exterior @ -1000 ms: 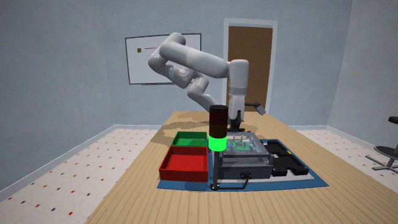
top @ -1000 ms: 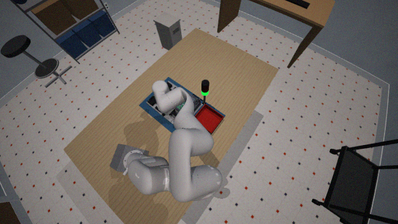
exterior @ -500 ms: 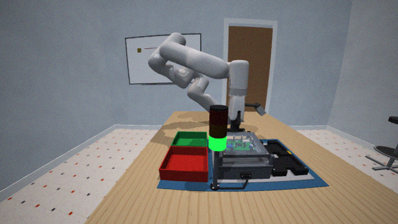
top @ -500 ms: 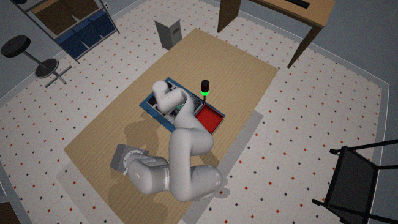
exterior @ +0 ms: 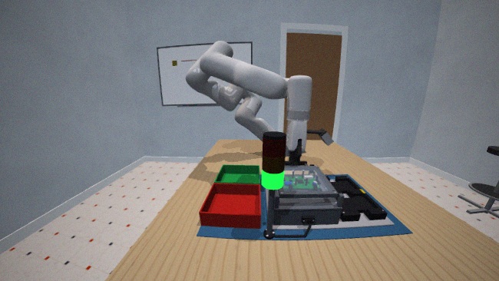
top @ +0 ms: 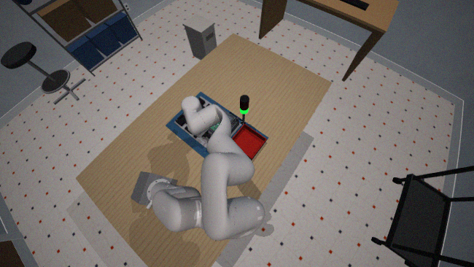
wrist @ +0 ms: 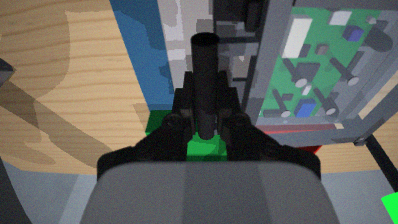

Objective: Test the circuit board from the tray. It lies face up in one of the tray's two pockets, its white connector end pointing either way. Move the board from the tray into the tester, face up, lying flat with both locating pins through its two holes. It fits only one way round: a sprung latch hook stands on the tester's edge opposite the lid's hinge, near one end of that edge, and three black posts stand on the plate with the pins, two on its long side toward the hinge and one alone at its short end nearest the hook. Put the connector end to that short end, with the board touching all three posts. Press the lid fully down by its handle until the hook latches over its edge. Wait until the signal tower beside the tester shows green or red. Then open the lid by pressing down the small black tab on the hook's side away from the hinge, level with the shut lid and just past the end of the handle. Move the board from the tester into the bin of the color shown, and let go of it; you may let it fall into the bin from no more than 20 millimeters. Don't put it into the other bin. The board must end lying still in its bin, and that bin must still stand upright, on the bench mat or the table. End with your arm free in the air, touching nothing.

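We have the fingers nearly shut on the lid's handle (wrist: 205,75), center of the wrist view. The tower (exterior: 272,178) shows green; the board (wrist: 320,65) lies in the tester, upper right. Next, swing the lid wide for reaching the board.

A wooden table (exterior: 192,253) carries a blue bench mat (exterior: 399,230) and the arm's base (top: 140,187).

Arm folded over, wrist vertical, gripper (wrist: 206,107) pointing down, clamped on a dark bar (wrist: 205,75)
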{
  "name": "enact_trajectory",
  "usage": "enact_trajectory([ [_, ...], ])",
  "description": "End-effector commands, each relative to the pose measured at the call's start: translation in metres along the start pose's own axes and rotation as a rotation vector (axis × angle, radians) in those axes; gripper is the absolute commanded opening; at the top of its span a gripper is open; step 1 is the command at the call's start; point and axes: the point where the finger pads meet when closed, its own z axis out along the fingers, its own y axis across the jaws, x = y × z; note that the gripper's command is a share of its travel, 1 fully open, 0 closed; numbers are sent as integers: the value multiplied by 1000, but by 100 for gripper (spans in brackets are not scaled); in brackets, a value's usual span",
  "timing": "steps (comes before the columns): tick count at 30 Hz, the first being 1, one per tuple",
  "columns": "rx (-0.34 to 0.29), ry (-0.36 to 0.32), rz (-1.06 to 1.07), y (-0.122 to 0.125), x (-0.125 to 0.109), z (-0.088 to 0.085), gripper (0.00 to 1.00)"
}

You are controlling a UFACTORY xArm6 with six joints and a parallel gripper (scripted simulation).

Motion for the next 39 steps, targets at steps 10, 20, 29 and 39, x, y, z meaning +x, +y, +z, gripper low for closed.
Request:
enact_trajectory([
  [10, -2, 2, 1, 1, 0, -1, 0],
  [20, -2, 2, 1, 1, 0, -1, 0],
  [29, -2, 2, 1, 1, 0, -2, 0],
  [39, -2, 2, 1, 2, 0, -7, 0],
])
